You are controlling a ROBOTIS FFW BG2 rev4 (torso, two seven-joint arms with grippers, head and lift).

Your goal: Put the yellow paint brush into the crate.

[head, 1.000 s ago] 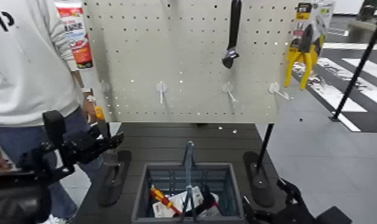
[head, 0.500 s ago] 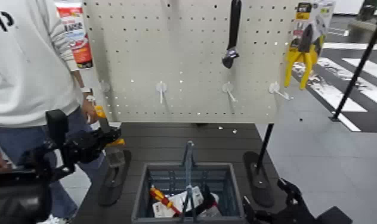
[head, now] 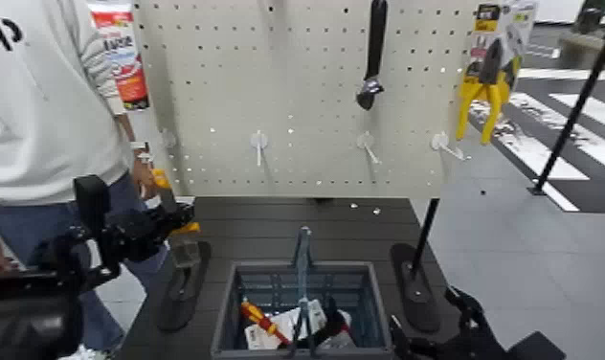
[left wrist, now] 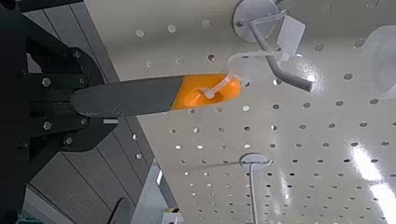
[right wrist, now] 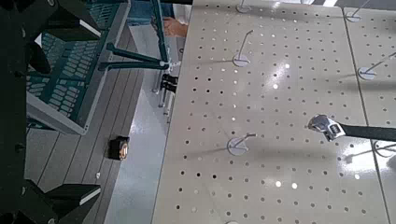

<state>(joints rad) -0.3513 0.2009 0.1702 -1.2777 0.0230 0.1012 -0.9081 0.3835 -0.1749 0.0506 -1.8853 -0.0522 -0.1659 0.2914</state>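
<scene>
Paint brush (left wrist: 135,94) is held in left end effector (left wrist: 82,99), closed on it, in front of the pegboard (head: 297,105) by its lower left part; orange tip shown nearest a hook. Crate (head: 232,306), well apart, is set on the worktop (head: 258,225), a red-and-yellow screwdriver (head: 263,322) contained. Right end effector (right wrist: 65,117) is spread wide, beside the crate.
</scene>
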